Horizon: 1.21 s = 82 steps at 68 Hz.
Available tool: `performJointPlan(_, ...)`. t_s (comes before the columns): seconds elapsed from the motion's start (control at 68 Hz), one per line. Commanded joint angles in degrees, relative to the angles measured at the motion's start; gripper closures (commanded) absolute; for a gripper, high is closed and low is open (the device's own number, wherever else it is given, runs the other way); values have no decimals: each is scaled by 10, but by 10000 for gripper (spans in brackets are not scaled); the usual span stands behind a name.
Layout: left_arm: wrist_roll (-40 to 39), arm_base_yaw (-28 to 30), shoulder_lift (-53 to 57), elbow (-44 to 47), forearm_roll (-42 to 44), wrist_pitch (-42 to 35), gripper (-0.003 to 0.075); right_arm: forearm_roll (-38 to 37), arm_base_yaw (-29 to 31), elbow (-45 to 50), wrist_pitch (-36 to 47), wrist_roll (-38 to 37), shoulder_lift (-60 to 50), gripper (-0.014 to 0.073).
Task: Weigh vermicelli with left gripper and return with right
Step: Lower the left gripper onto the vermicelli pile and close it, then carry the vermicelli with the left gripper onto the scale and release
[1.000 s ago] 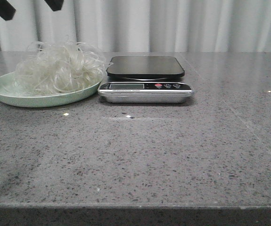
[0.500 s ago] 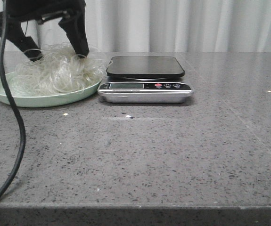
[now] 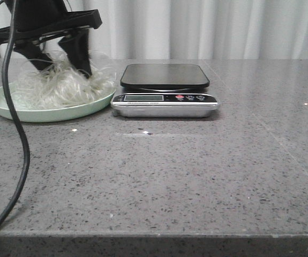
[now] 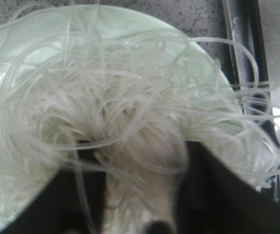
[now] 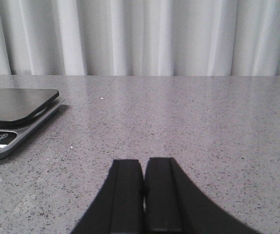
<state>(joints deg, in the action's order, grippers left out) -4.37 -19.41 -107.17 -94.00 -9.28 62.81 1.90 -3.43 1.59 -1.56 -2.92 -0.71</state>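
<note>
The left gripper (image 3: pixel 60 64), fingers sunk into the vermicelli (image 3: pixel 57 85) heaped on the pale green plate (image 3: pixel 14 110), has a bundle of strands between them, though whether they have clamped on it cannot be told; the right gripper (image 5: pixel 143 195) waits pressed closed and empty. To do this step well, it should close firmly low in the tangle and lift straight up, so trailing strands clear the rim before crossing to the kitchen scale (image 3: pixel 164 91) just beside. No legible brand or writing appears on the scale's display strip.
</note>
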Motion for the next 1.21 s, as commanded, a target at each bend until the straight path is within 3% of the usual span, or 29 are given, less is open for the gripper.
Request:
performJointPlan(0.0,5,-5,12,-19,13,39,559,-8,1,-5,43,3,-9,427)
performJointPlan(0.118,12,-5,14,-74,13,58,597,-8,1,-5,43,3,-9,427)
performJointPlan(0.441,14,-48,26,-250,-8,58,594,-8,1,-5,43,3,-9,427)
performJointPlan(0.868,25,-134,-45,-259,-34,-55,591,-8,1,-5,43,3,-9,427)
performJointPlan(1.015,25,-143,-75,-259,-33,-48,499,-8,1,-5,43,3,-9,427)
performJointPlan(1.191,24,-141,-82,-261,-32,-24,224,-8,1,-5,43,3,-9,427)
